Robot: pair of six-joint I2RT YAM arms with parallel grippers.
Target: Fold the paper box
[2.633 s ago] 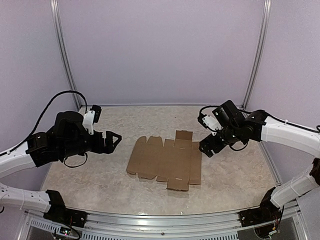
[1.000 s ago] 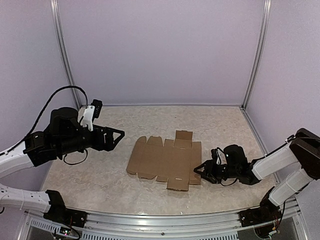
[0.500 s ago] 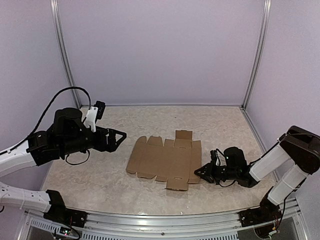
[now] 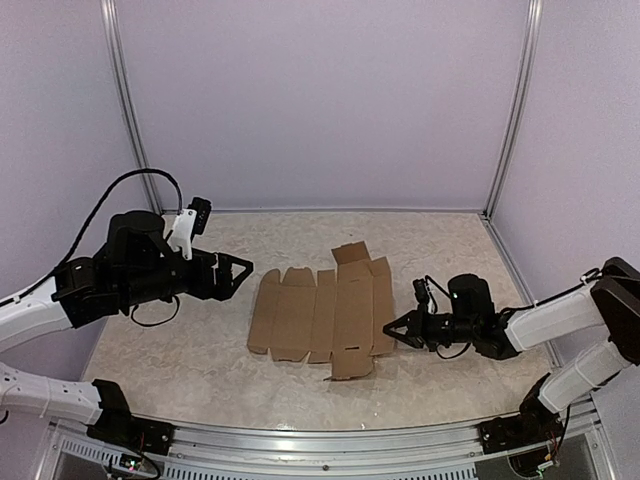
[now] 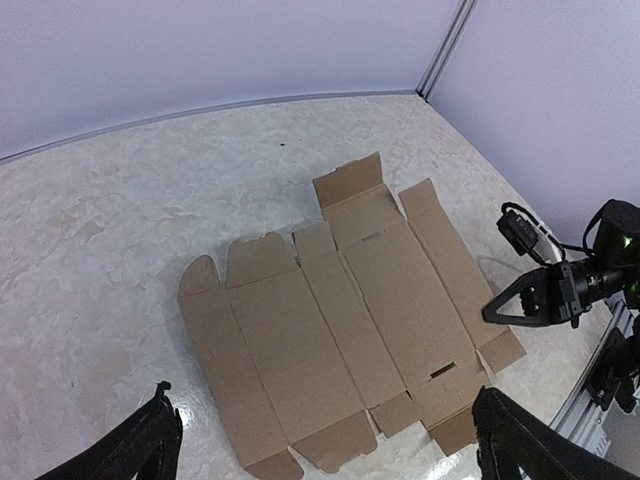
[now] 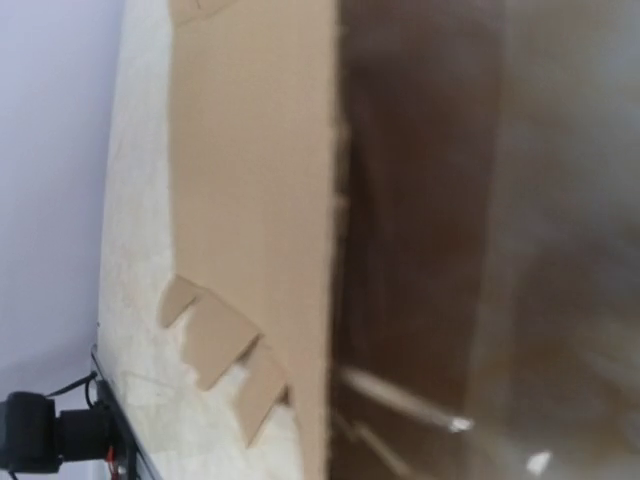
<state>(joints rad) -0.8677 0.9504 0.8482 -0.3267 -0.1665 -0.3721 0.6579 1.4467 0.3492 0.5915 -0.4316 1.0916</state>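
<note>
The paper box (image 4: pixel 320 310) is a flat brown die-cut sheet with tabs and flaps, lying on the table's middle; it also shows in the left wrist view (image 5: pixel 330 300). My right gripper (image 4: pixel 390 328) is low over the table and shut to a point. Its tip touches the sheet's right flap edge, as the left wrist view also shows (image 5: pixel 490 313). The right wrist view is filled by the cardboard (image 6: pixel 250 180) at very close range, and my own fingers are not distinct there. My left gripper (image 4: pixel 238 271) hovers open above the table, left of the sheet, with nothing in it (image 5: pixel 320 400).
The marbled table (image 4: pixel 200 360) is bounded by lilac walls with metal posts (image 4: pixel 515 110) at the back corners. A metal rail (image 4: pixel 320 440) runs along the near edge between the arm bases.
My right gripper has shut and pressed against the sheet's right edge. The sheet has slid a little left and turned. The left arm has hardly moved.
</note>
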